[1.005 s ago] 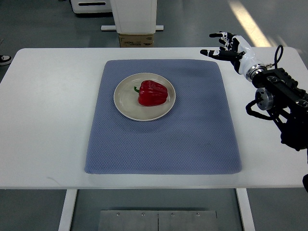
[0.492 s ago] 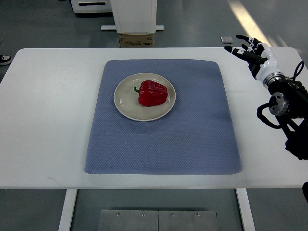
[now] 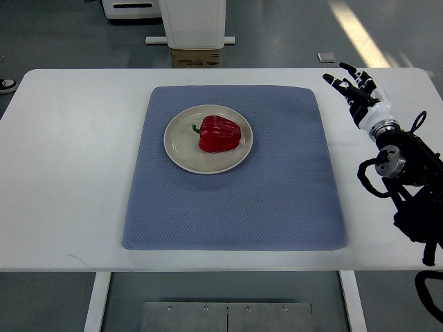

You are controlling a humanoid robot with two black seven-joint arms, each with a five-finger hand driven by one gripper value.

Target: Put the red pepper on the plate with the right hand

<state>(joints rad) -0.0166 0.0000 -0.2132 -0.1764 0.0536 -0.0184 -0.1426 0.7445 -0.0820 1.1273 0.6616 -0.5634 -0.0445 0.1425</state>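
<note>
The red pepper (image 3: 221, 133) lay on the round cream plate (image 3: 181, 152), slightly right of the plate's centre, its green stem pointing toward the left of the frame. The plate sat in the upper left part of a blue-grey mat (image 3: 263, 200) that covered the middle of the white worktop (image 3: 69, 173). At the upper right of the frame the right hand (image 3: 353, 88) hovered over the bare worktop just beyond the mat's right edge, well apart from the plate, with its fingers (image 3: 335, 81) spread and holding nothing. Its dark arm ran down along the right edge of the frame. A cardboard box (image 3: 196, 58) stood on the floor beyond the worktop's far edge.
</note>
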